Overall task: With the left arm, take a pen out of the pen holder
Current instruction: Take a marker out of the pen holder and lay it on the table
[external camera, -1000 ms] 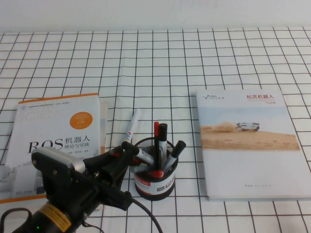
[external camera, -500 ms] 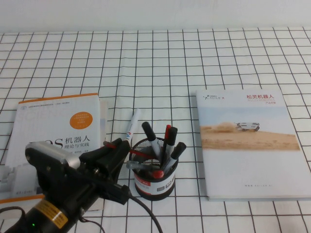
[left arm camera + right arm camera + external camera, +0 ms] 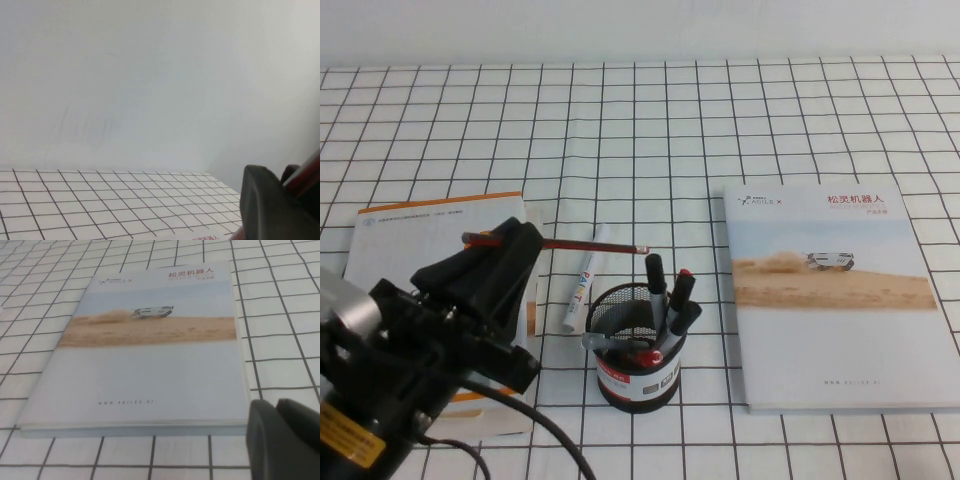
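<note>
— Up and out since a second ago: the red pen [image 3: 582,244] was down among the markers, and now the left gripper [image 3: 512,243] has carried it clear of the pen holder [image 3: 638,368].

— Where is the pen now?

— In the air, lying nearly level. One end pokes out past the gripper above the ROS book [image 3: 420,230], and the other reaches towards the holder, passing over the top end of the white marker [image 3: 580,290].

— And the grip?

— Closed tight on the pen, near its left end. In the left wrist view a strip of red [image 3: 306,176] shows beside the dark finger [image 3: 265,205].

— What about the holder?

— It's a black mesh cup standing on the bench [image 3: 720,120] near the front, between the two books. A few black-capped markers [image 3: 656,272] lean in it, one with a red tip.

— The white marker is loose?

— Yes, flat on the checked cloth just left of the holder, beside the ROS book.

— And the other arm?

— The right gripper [image 3: 277,415] shows only in its own wrist view, low over the bench by the near corner of the AgileX booklet [image 3: 830,300], which lies right of the holder. Open or closed, I cannot tell.
</note>
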Robot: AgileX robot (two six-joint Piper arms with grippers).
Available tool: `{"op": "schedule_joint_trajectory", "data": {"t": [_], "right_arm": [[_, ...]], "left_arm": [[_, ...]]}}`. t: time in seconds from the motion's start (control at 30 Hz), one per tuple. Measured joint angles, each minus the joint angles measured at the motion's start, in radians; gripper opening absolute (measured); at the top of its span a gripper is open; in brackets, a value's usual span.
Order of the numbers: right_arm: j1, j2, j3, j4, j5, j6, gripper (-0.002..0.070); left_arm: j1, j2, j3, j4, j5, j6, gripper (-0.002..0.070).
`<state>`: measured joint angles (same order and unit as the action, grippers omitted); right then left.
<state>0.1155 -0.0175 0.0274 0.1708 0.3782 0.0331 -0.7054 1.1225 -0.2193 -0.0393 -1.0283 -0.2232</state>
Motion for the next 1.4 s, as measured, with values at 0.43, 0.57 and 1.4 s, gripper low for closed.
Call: {"op": "schedule_joint_trajectory", "data": {"t": [0.43,0.57,1.4], "right_arm": [[0.0,0.0,0.0,0.013,0.0,0.0,-0.0012],[0.0,0.0,0.0,0.014,0.0,0.0,-0.0012],[0.0,0.0,0.0,0.017,0.0,0.0,-0.0012]], "left_arm": [[0.0,-0.224,-0.414,0.0,0.866,0.163,0.0027],[0.0,-0.167,-0.554,0.039,1.051,0.17,0.0027],[0.165,0.6,-1.49,0.123,2.106,0.173,0.0026]]}}
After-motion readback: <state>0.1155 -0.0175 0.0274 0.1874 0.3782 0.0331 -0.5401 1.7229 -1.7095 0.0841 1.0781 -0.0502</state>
